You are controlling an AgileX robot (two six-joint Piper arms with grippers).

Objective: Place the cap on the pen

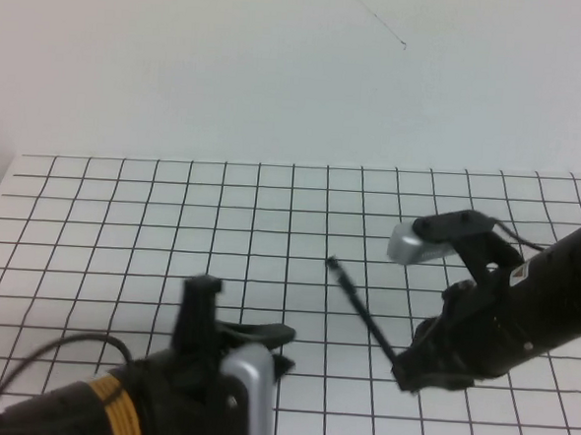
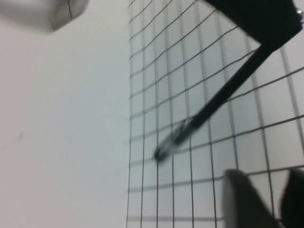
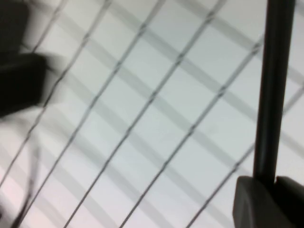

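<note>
The right gripper [image 1: 406,371] sits at the near right of the gridded table [image 1: 152,219], its jaws closed on the lower end of the pen [image 1: 362,311]; the pen is a thin black stick, and it slants up and away from the gripper toward the table's middle, its free end pointing to the far left; in the high view that free end carries a small darker knob, and whether the tip touches the table or floats just above it cannot be told. In the right wrist view the pen [image 3: 273,90] runs as a straight black bar out from between the grey fingertips [image 3: 251,204], which press against it on both sides; the grid lines pass diagonally behind it. In the left wrist view the same pen [image 2: 209,111] crosses the squares at a slant, and its far end shows a short silvery section before a dark rounded tip.

The left gripper [image 1: 263,339] is at the near left of the table, low in the high view, well apart from the pen and pointing toward the right; a dark piece sits at its tips, but whether the jaws are open or clamped on something cannot be told; a black cable [image 1: 56,346] loops beside the left arm, which wears a yellow band [image 1: 116,404].
</note>
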